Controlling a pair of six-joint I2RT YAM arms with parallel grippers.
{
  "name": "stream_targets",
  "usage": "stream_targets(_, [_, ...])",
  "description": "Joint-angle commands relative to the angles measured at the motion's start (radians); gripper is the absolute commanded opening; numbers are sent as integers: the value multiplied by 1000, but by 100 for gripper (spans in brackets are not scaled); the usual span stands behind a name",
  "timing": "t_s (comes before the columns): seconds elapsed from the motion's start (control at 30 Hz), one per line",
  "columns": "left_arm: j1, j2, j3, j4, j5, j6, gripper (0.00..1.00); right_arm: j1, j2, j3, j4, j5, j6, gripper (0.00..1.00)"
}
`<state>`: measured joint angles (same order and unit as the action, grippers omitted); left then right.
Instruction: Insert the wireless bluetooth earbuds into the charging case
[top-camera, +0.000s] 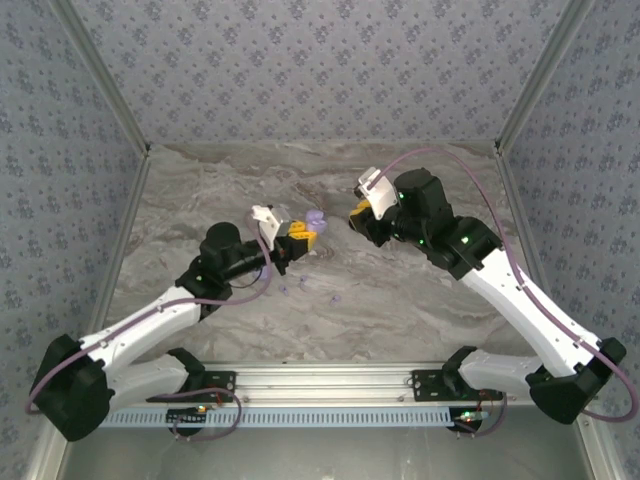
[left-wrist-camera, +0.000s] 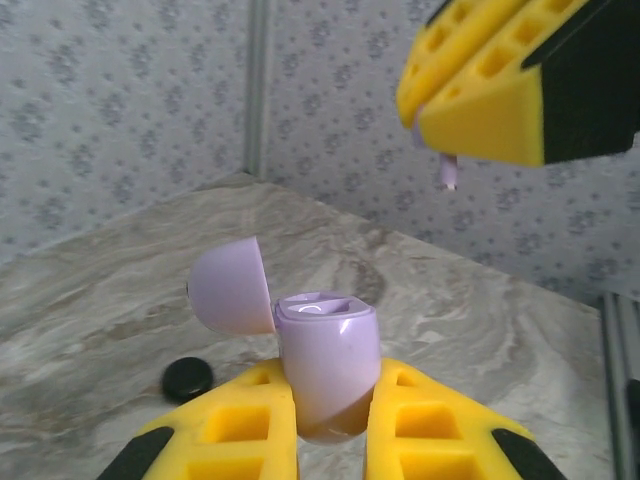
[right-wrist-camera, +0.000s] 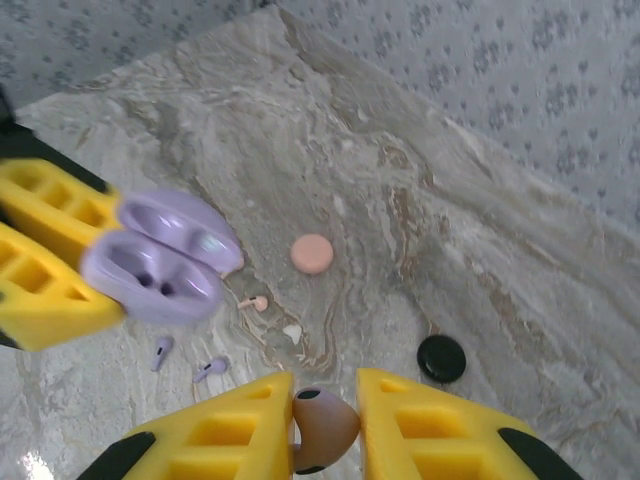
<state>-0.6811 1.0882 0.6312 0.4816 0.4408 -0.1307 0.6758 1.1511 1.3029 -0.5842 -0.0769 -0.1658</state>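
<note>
The lilac charging case (left-wrist-camera: 325, 365) stands upright between the yellow fingers of my left gripper (left-wrist-camera: 330, 400), which is shut on it. Its lid (left-wrist-camera: 230, 287) is swung open to the left. In the top view the left gripper (top-camera: 300, 236) holds the case (top-camera: 316, 218) above mid-table. My right gripper (right-wrist-camera: 325, 400) is shut on a lilac earbud (right-wrist-camera: 325, 430); it hovers just right of the case (right-wrist-camera: 160, 260). The earbud's stem (left-wrist-camera: 449, 172) hangs below the right gripper (left-wrist-camera: 480, 110). On the table lie two lilac earbuds (right-wrist-camera: 162, 350) (right-wrist-camera: 212, 368) and a pink one (right-wrist-camera: 254, 302).
A pink round disc (right-wrist-camera: 312, 253) and a black round disc (right-wrist-camera: 441, 358) lie on the marble tabletop (top-camera: 420, 300). Patterned walls close the table at the back and both sides.
</note>
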Motion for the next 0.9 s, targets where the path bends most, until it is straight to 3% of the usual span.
stream_targets(0.0, [-6,48,64,103,149,-38,0,11,-17,15,27,-57,-105,23])
stream_targets(0.33, [-6,146,122,158,270,-79,0,40,-22,11,64,-70,-162,24])
stream_targets(0.87, [-7,156,126,163,282,-91,0,70,15,-2,89,-63,-170,24])
